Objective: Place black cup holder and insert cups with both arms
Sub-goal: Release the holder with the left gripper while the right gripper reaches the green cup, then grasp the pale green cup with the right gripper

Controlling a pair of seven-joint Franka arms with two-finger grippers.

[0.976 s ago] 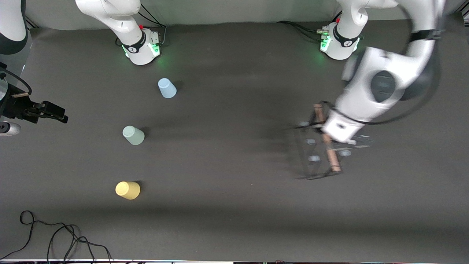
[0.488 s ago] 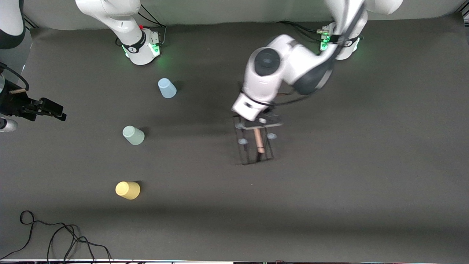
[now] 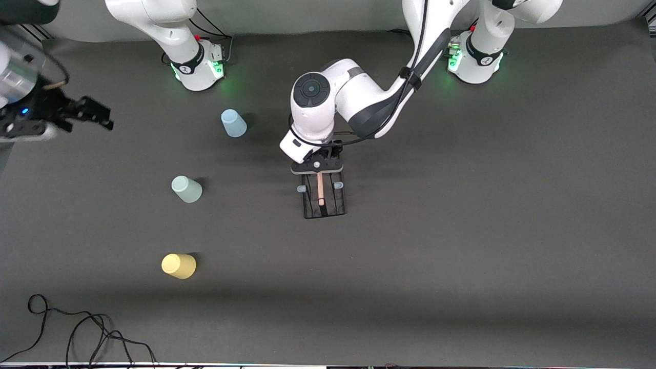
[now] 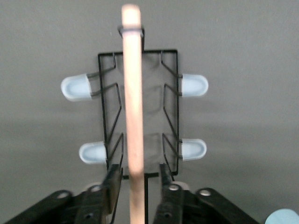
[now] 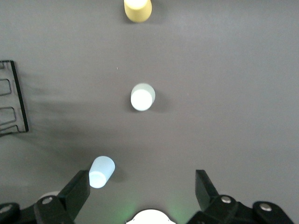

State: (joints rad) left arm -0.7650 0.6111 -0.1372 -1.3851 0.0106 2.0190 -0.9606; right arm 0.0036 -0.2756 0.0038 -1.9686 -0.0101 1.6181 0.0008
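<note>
The black cup holder (image 3: 323,193) stands on the dark table at its middle, its wooden rod handle (image 4: 132,93) on top and several pale-tipped pegs out to the sides. My left gripper (image 3: 319,170) is right over it. In the left wrist view my left gripper (image 4: 138,171) is open, one finger on each side of the rod with a gap to it. The light blue cup (image 3: 233,123), pale green cup (image 3: 187,188) and yellow cup (image 3: 179,266) stand apart toward the right arm's end. My right gripper (image 3: 95,114) hangs open and empty above that end; in its wrist view (image 5: 142,182) the cups lie below.
The two arm bases (image 3: 202,64) (image 3: 474,59) glow green along the table's back edge. Loose black cables (image 3: 77,333) lie at the front corner at the right arm's end. An edge of the holder (image 5: 13,100) shows in the right wrist view.
My left arm has swung the cup holder from the left arm's end to the table's middle and lowered it. My right gripper has shifted toward the bases.
</note>
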